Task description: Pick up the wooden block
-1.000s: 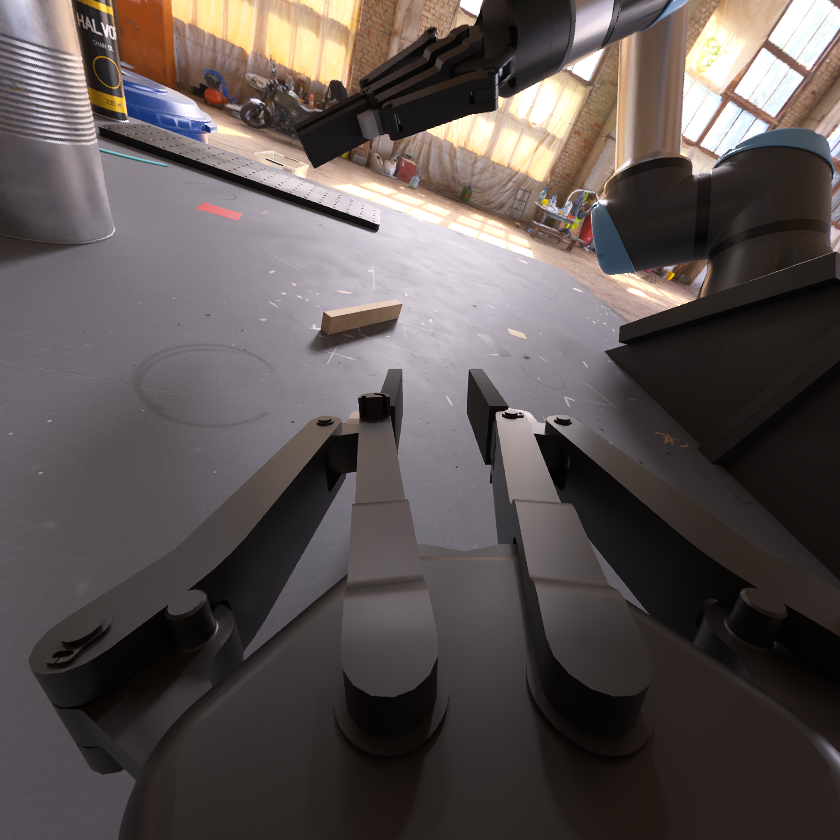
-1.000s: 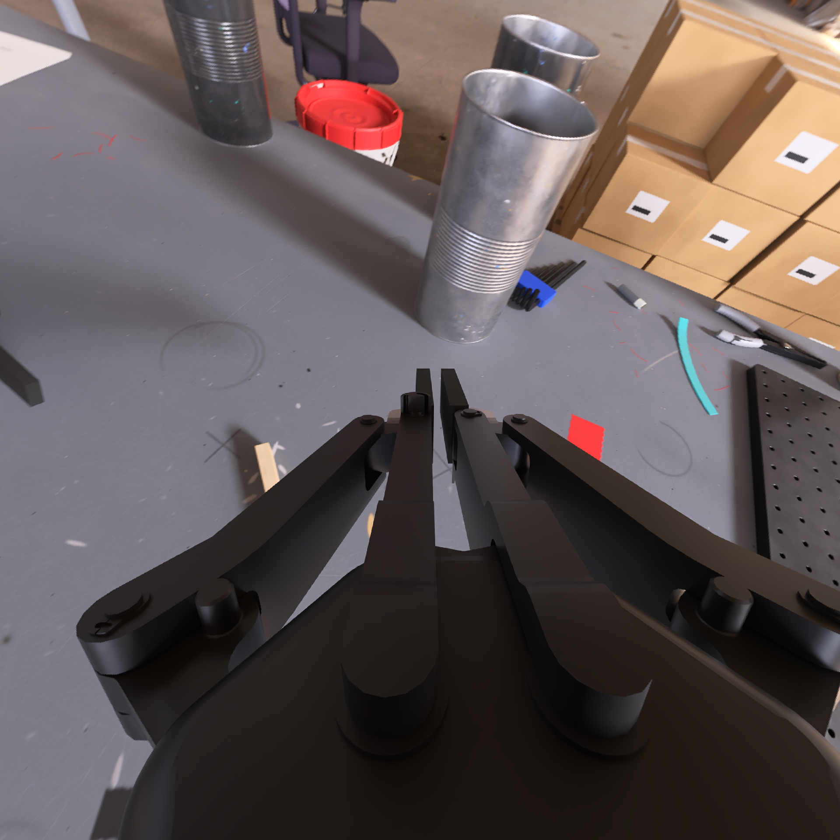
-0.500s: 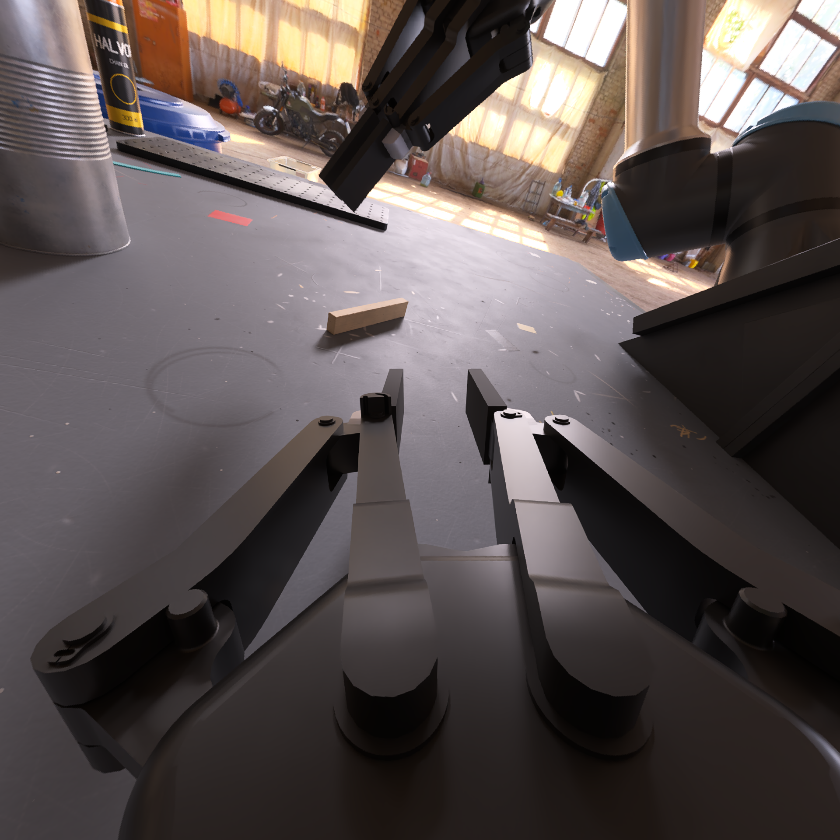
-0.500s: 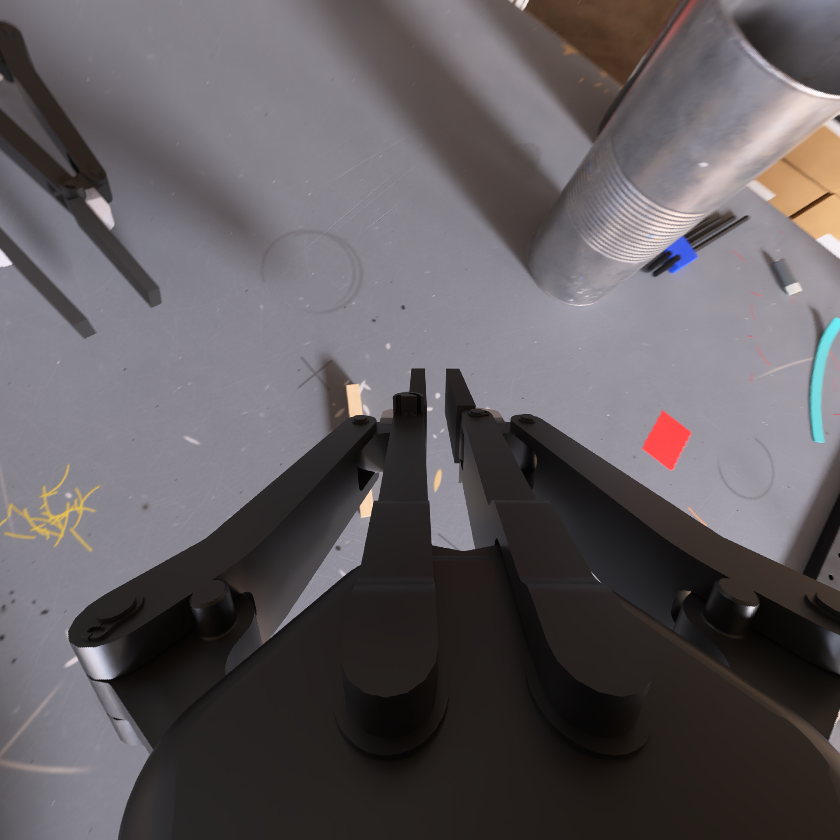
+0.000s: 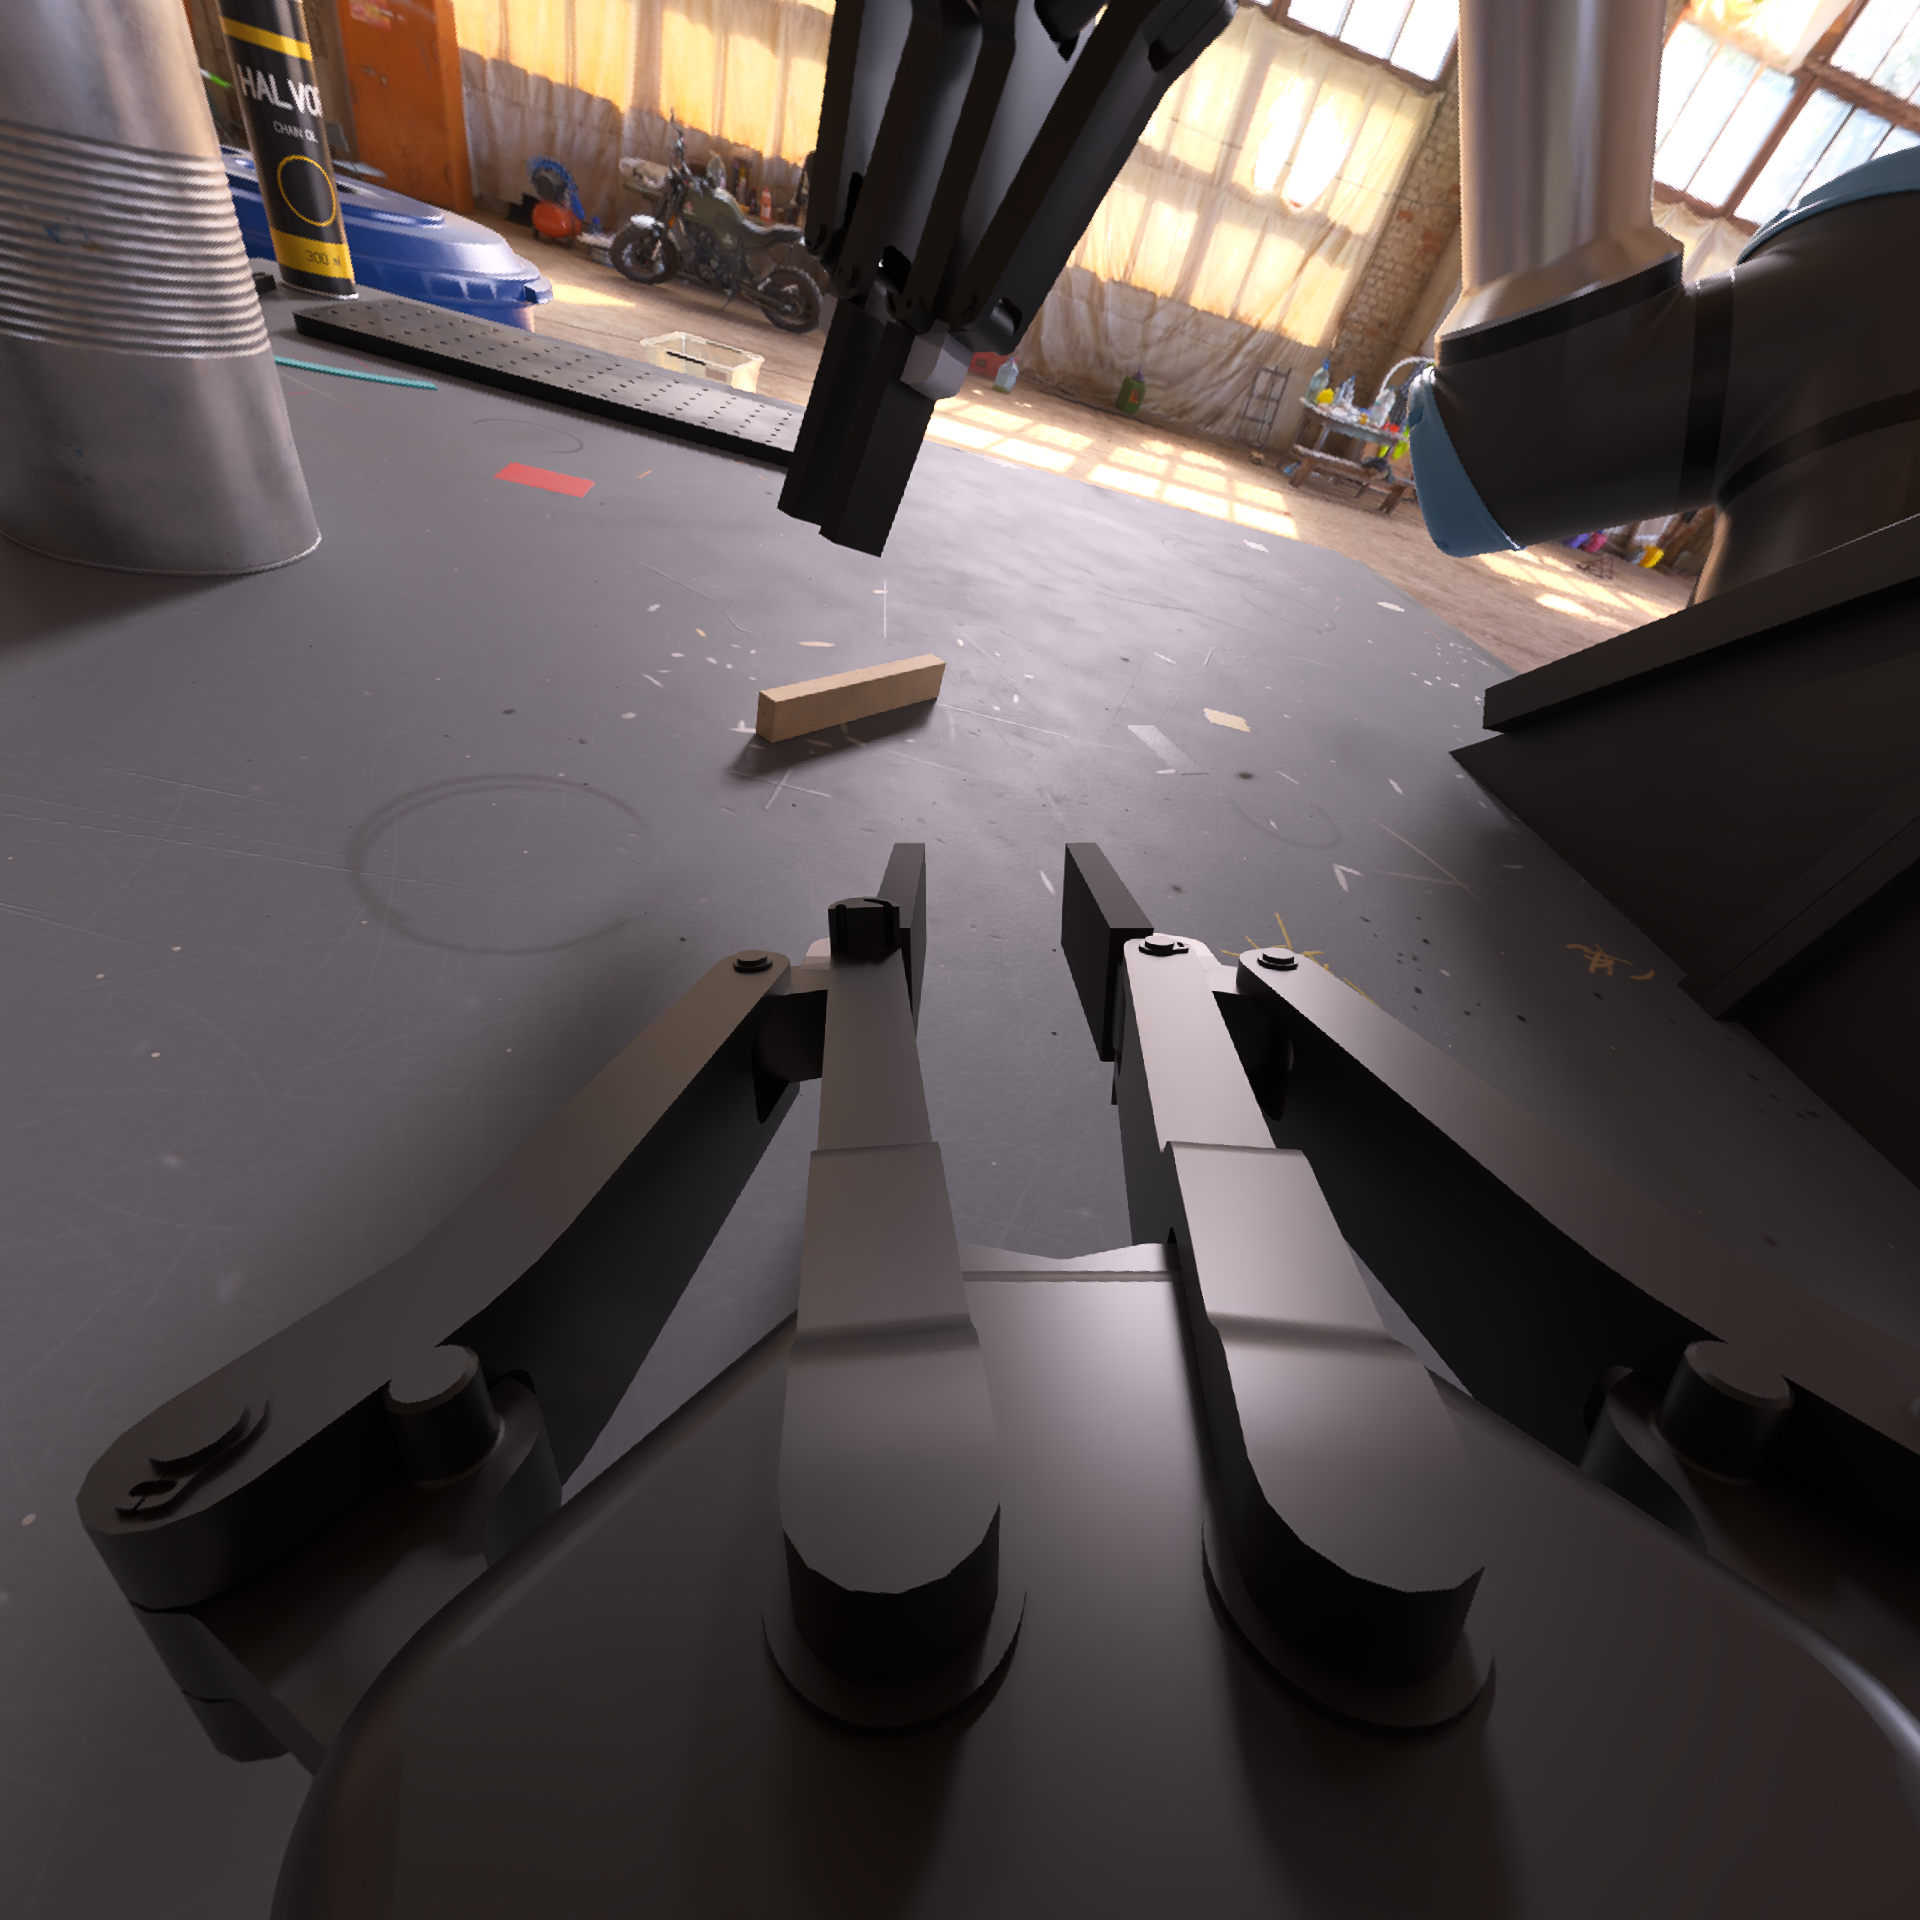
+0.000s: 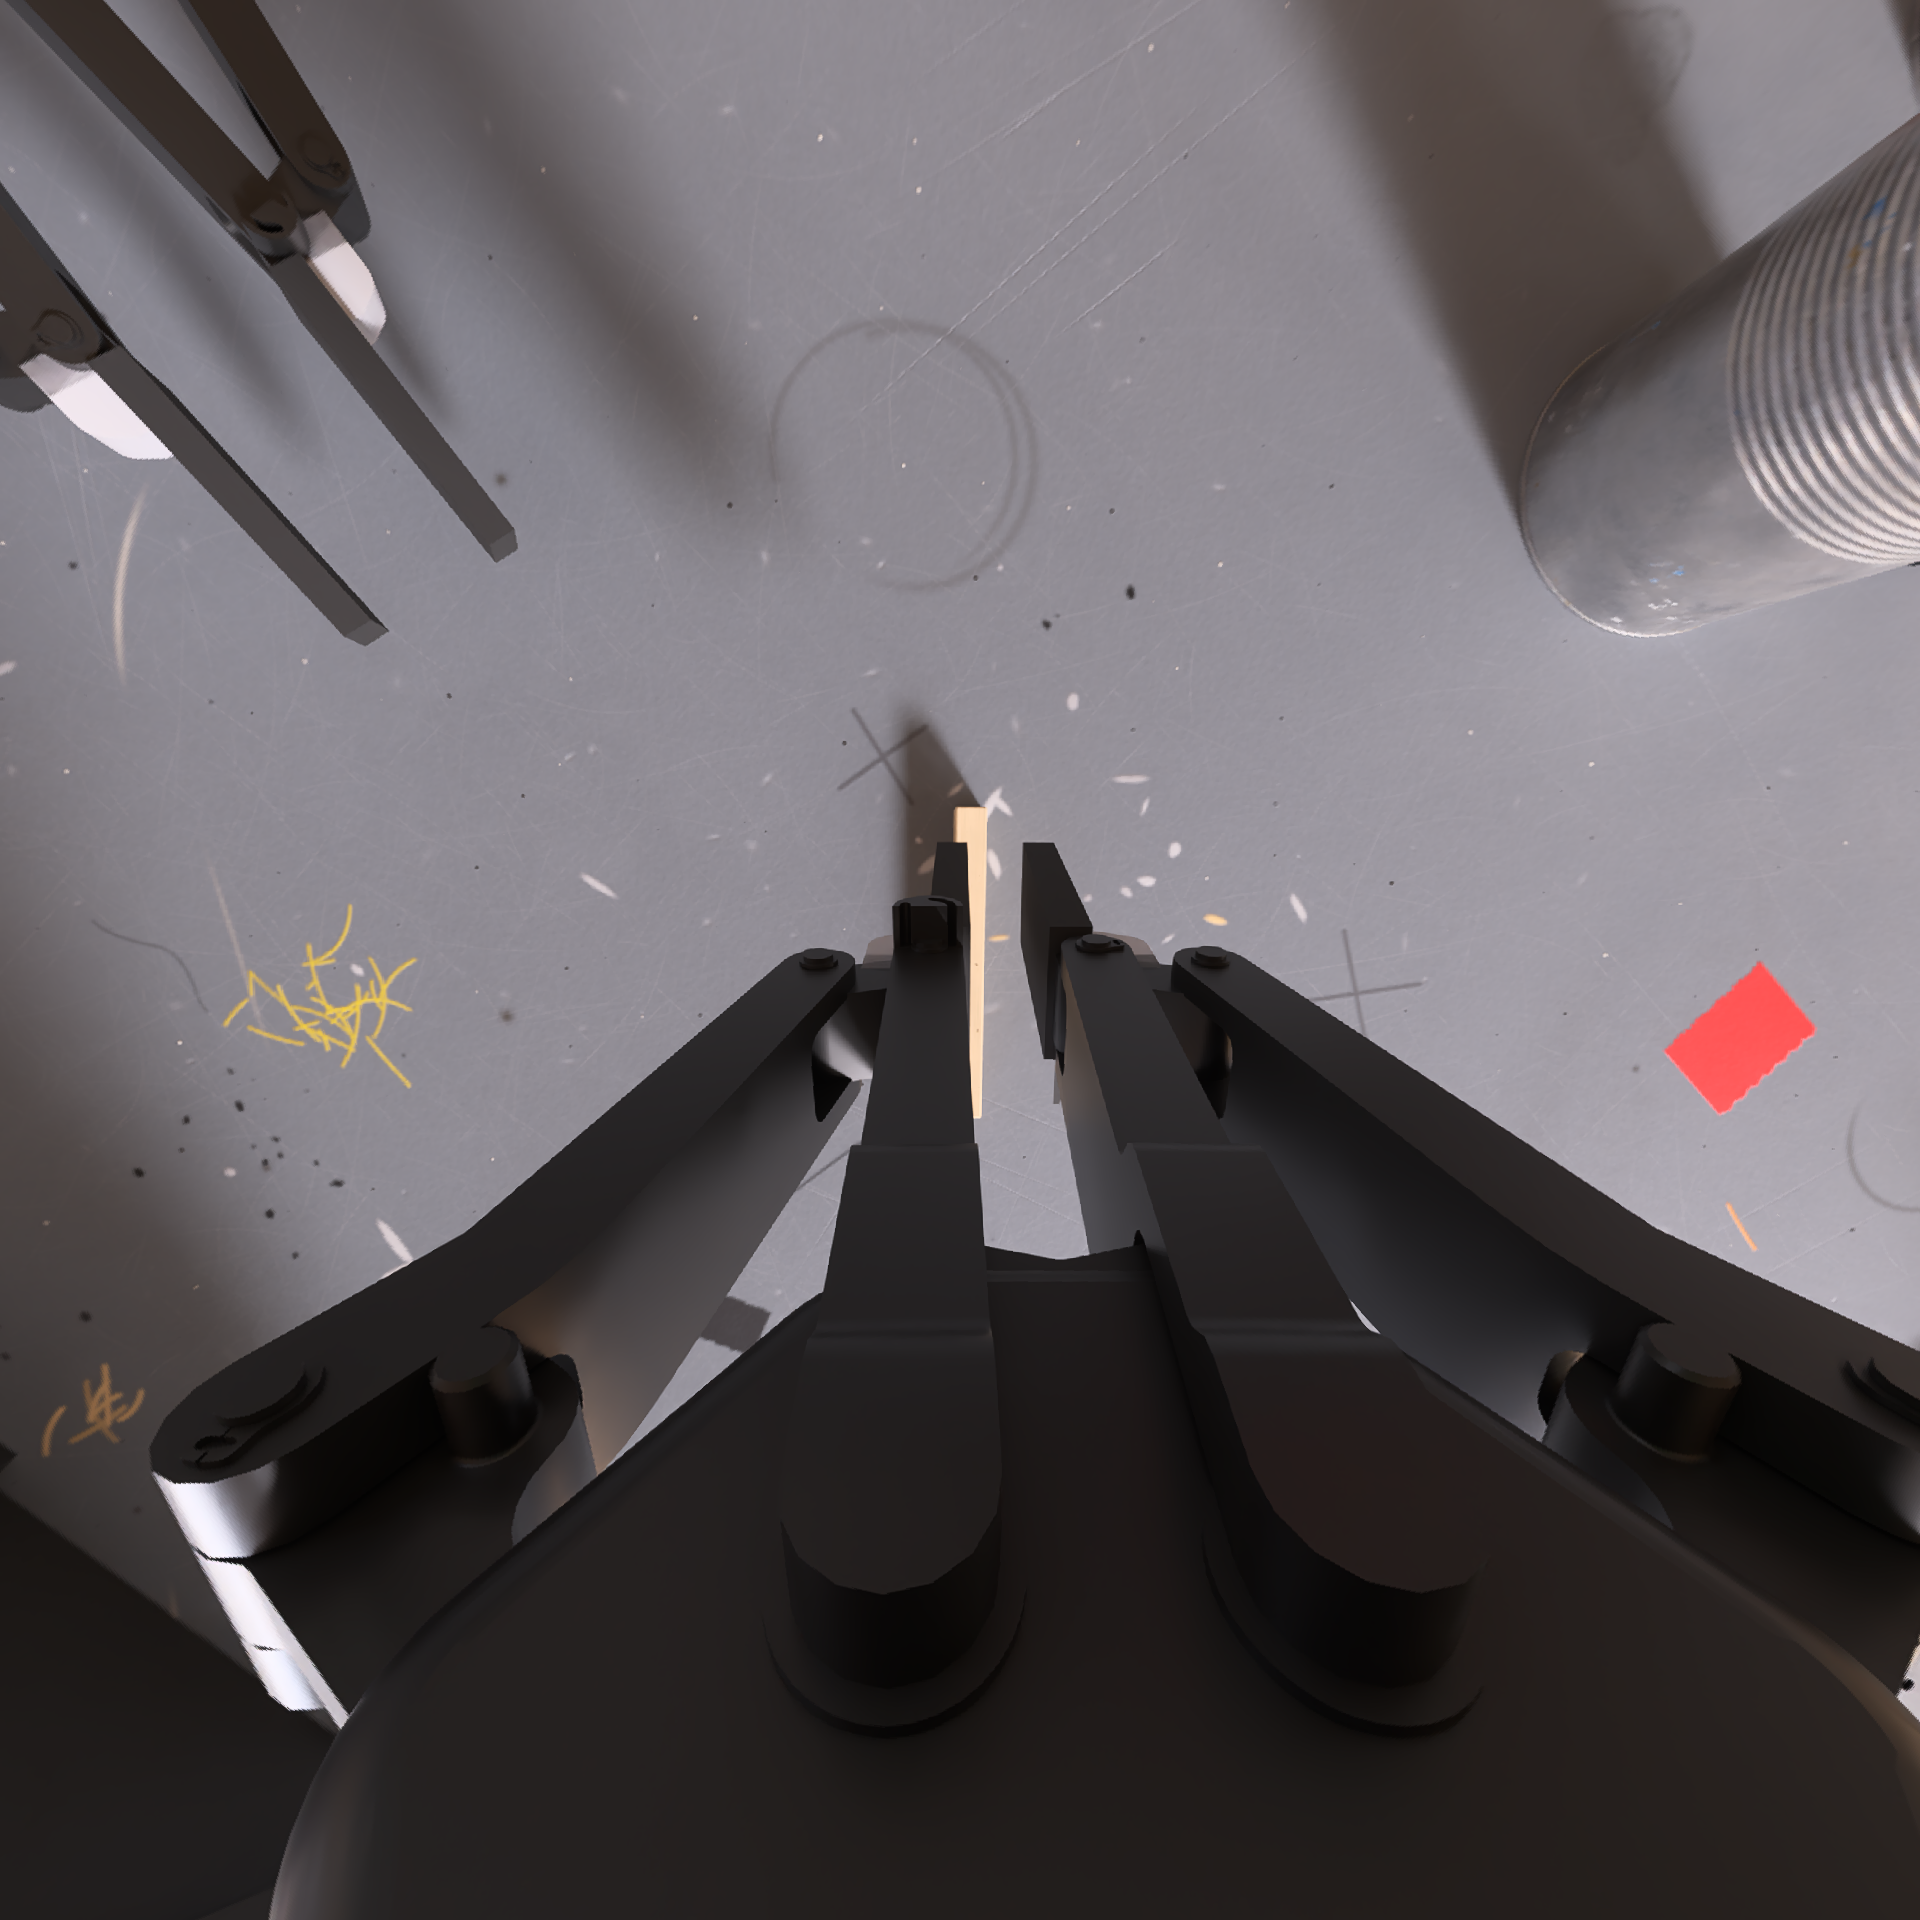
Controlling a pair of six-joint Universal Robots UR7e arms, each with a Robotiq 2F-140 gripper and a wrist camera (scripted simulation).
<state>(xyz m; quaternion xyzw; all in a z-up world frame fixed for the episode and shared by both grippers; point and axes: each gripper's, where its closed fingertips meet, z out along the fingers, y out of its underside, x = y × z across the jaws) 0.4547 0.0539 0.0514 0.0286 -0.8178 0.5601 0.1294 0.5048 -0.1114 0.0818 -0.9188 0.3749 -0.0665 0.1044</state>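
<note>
The wooden block (image 5: pixel 850 698), a short pale bar, lies flat on the grey table (image 5: pixel 312 935). My right gripper (image 5: pixel 852 520) hangs point-down just above and behind it, touching nothing. In the right wrist view the block (image 6: pixel 971 935) shows as a thin pale strip in the narrow gap of the right gripper (image 6: pixel 992 883), close to its left finger and below the tips. The jaws are slightly apart and empty. My left gripper (image 5: pixel 992 894) is partly open and empty, low over the table short of the block. It also shows in the right wrist view (image 6: pixel 431 587).
A ribbed metal cylinder (image 5: pixel 125 312) stands at the left, also in the right wrist view (image 6: pixel 1745 436). A black perforated plate (image 5: pixel 540 374) and a black-and-yellow can (image 5: pixel 291 156) lie beyond. A red patch (image 6: pixel 1740 1034) marks the table. A dark arm base (image 5: pixel 1714 779) rises at right.
My right gripper has swung from level to pointing down, come over the block and lower, and its jaws have parted a little. My left gripper has barely moved.
</note>
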